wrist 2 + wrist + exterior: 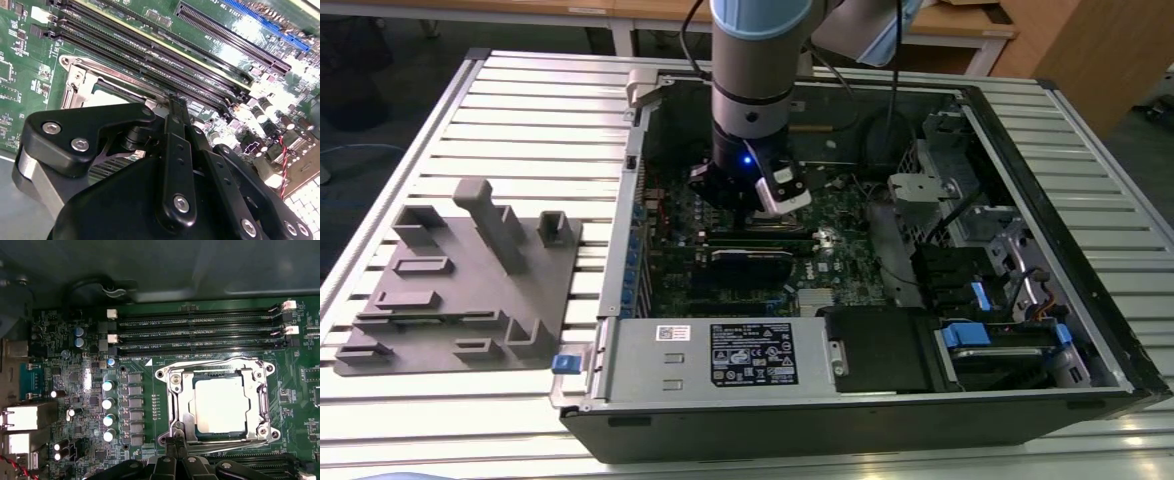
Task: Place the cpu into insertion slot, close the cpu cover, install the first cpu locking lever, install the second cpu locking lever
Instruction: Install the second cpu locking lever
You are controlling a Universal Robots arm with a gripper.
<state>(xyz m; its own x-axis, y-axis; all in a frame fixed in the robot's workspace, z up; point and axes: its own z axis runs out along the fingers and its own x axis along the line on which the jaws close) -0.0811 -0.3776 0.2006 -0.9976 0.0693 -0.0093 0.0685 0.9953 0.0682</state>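
Note:
The cpu (220, 405) lies flat in the insertion slot (163, 374), its pale metal top showing through the cut-out of the cpu cover (182, 405), which is folded down over it. A thin wire lever (235, 441) runs along the socket edge nearest my gripper (175, 442). The fingers are shut together, with the tips at that edge of the slot. In the second wrist view the gripper (172, 102) points at the silver cover (80, 85), and the cpu (107, 97) is partly hidden behind the linkage. In the exterior view the gripper (744, 212) is low inside the open computer case, over the green motherboard (720, 275).
Long black memory slots (200, 332) run beside the socket, and round capacitors (107, 410) stand on another side. Case walls (620, 200) surround the board, with drive bays and blue tabs (987, 330) at the exterior view's right. A grey fixture plate (467, 280) lies outside the case on the slatted table.

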